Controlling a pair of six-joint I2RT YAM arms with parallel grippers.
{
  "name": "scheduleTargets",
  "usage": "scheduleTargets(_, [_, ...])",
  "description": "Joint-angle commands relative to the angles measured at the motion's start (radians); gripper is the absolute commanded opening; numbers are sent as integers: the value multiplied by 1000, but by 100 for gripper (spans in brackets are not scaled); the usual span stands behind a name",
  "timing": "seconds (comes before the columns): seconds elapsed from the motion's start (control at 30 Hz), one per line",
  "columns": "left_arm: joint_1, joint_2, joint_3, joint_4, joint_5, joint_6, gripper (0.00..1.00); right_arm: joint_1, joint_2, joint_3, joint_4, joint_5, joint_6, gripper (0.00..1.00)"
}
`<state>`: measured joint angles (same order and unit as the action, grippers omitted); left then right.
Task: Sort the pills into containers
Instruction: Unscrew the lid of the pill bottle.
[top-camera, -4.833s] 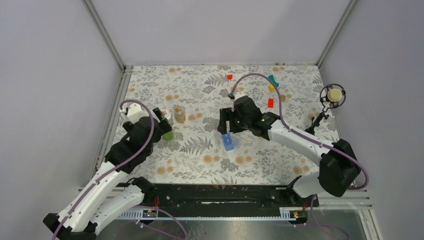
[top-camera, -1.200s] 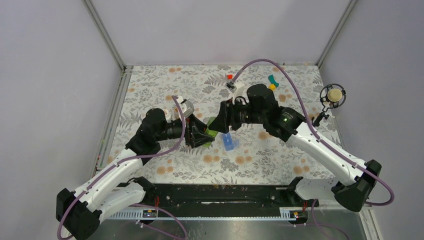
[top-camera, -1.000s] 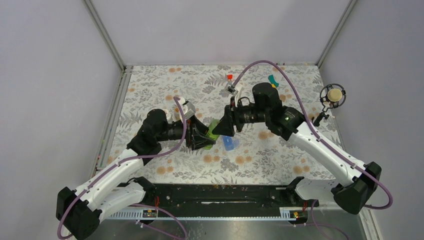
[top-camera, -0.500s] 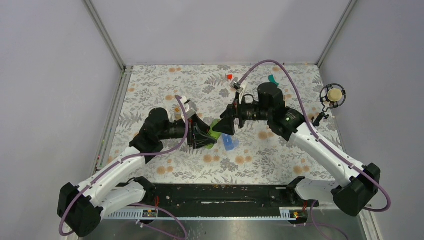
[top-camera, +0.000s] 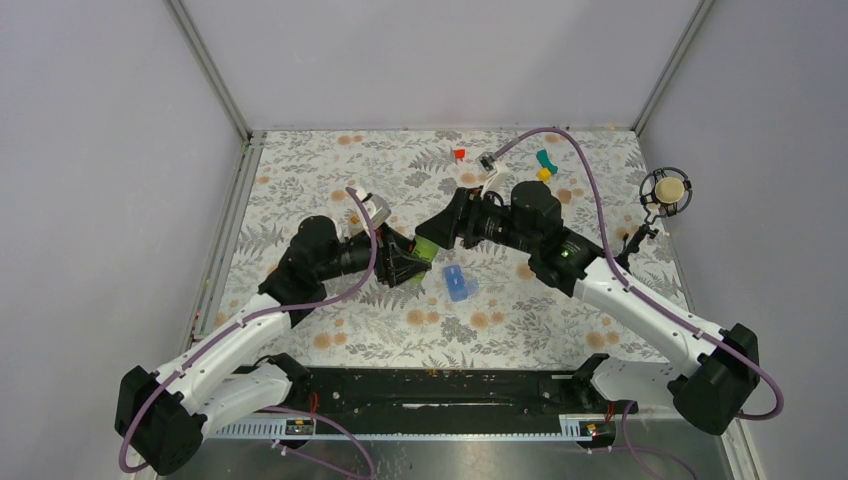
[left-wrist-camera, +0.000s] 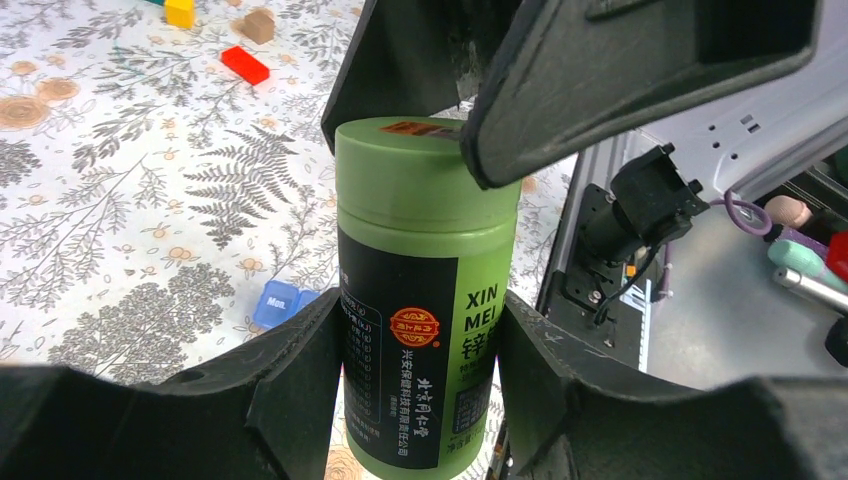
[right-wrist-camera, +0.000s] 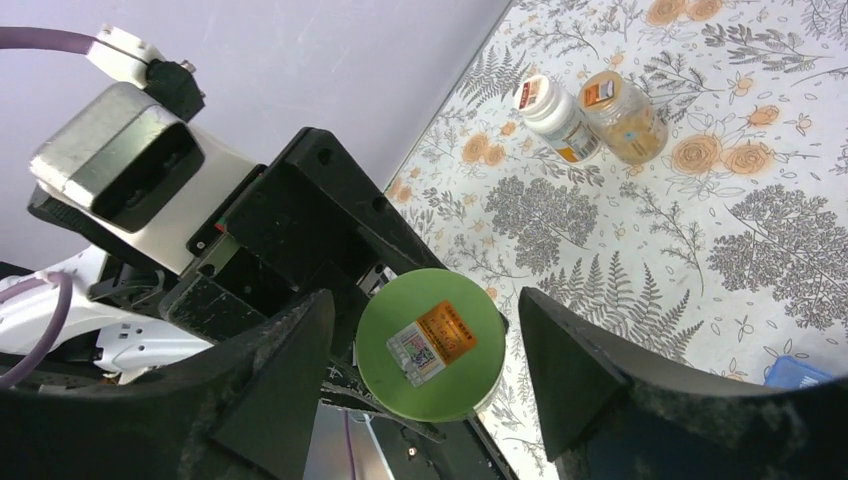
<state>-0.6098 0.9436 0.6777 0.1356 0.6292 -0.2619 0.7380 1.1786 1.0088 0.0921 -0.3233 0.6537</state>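
My left gripper (left-wrist-camera: 420, 345) is shut on the body of a green pill bottle (left-wrist-camera: 420, 270) with a black label, holding it above the table. The right gripper (right-wrist-camera: 425, 350) stands open around the bottle's green cap (right-wrist-camera: 431, 343), with a gap on both sides. In the top view the two grippers meet at the bottle (top-camera: 428, 247) mid-table. The blue pill box (top-camera: 459, 283) lies on the table just right of them, one lid open, and also shows as the pill box (left-wrist-camera: 278, 300) under the bottle. No loose pills show.
A white-capped bottle (right-wrist-camera: 555, 115) and an amber bottle (right-wrist-camera: 625, 115) stand together on the floral cloth. Small blocks lie at the back: a red block (top-camera: 459, 154), a teal block (top-camera: 546, 159), a yellow block (top-camera: 543, 174). A microphone (top-camera: 666, 190) stands at the right wall.
The right wrist has swung toward the back of the table and its jaws have narrowed slightly around the cap. The left gripper has closed on the green bottle and moved it toward mid-table.
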Motion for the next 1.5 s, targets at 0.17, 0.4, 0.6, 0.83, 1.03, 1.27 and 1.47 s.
scheduleTargets(0.17, [-4, -27, 2, 78, -98, -14, 0, 16, 33, 57, 6, -4, 17, 84])
scheduleTargets(0.4, [-4, -17, 4, 73, -84, -30, 0, 15, 33, 55, 57, -46, -12, 24])
scheduleTargets(0.6, [-3, 12, 39, 33, -29, -83, 0, -37, 14, 38, 84, -305, -220, 0])
scheduleTargets(0.83, [-3, 23, 51, 43, 93, -116, 0, -133, 2, 28, 73, -769, -385, 0])
scheduleTargets(1.03, [-4, 12, 50, 75, 179, -136, 0, -149, 32, 85, -36, -853, -455, 20])
scheduleTargets(1.27, [-4, 3, 56, -20, -31, -76, 0, -108, -21, -7, 88, -223, -118, 85])
scheduleTargets(1.47, [-5, 6, 44, -32, -133, -65, 0, 107, -2, 65, -111, 286, -60, 86])
